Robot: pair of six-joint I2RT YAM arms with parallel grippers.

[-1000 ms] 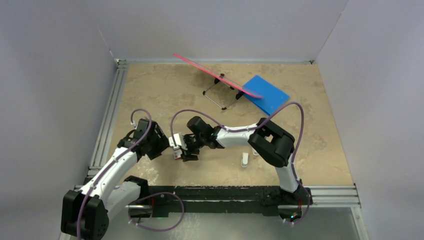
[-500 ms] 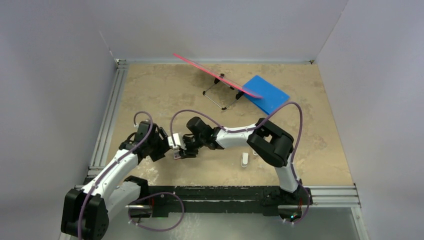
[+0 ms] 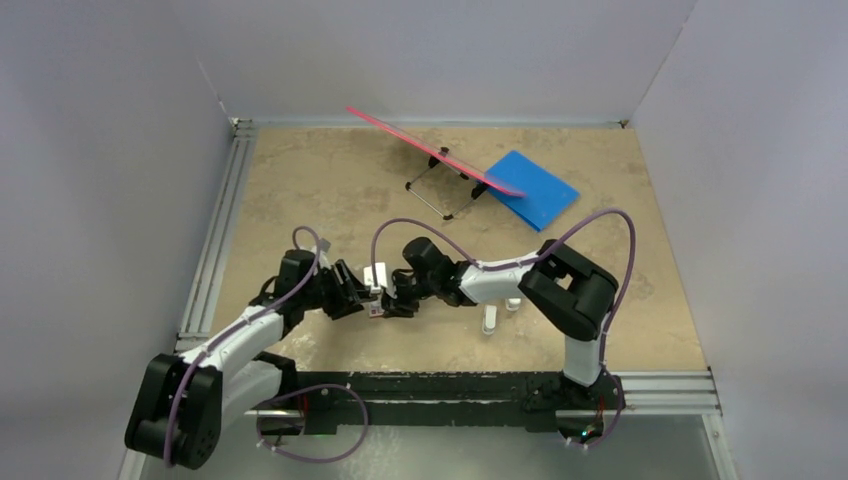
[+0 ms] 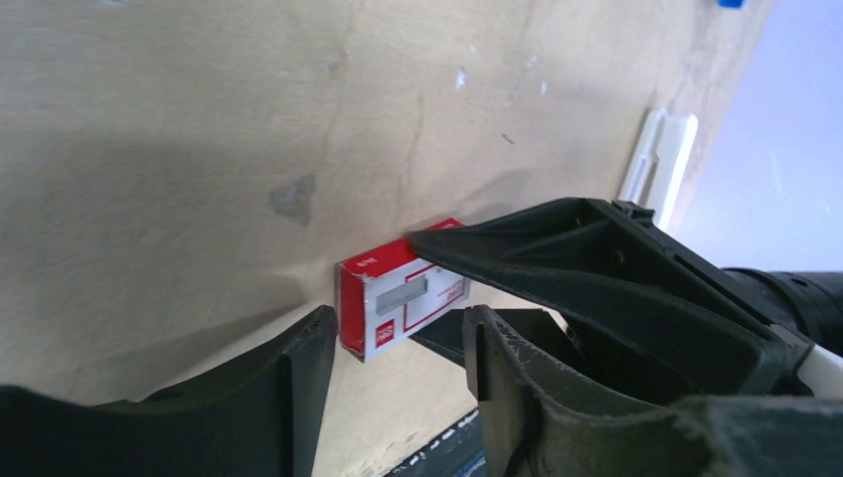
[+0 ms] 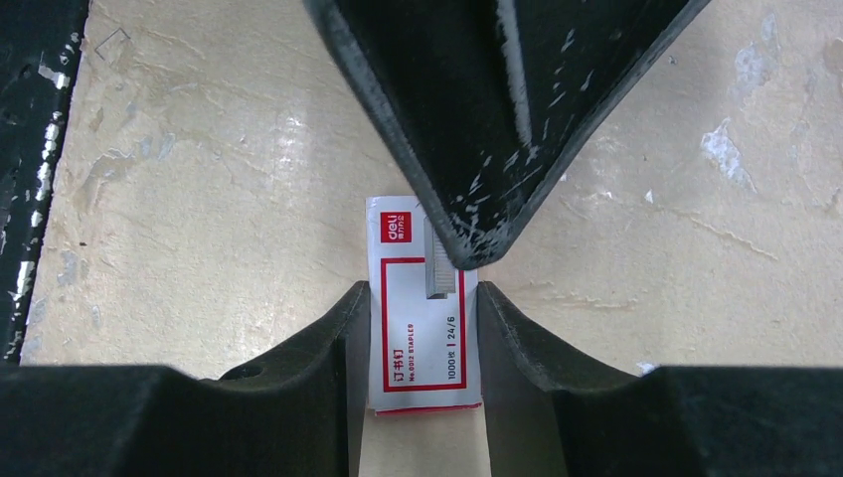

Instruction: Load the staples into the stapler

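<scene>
Beige bench (image 3: 330, 190) between grey walls. The left claw (image 3: 360, 298) stands parted, gripping nothing, with one tip touching the red-and-white staples box (image 5: 422, 338), which sits low at the bench near the front edge. The right claw (image 3: 390, 302) pinches that box by its long sides. Off to the right lies the white stapler (image 3: 489, 320), untouched. By my reckoning little is done. The box looks unopened and no loose strip shows, so opening it, drawing a strip and feeding the stapler all remain.
</scene>
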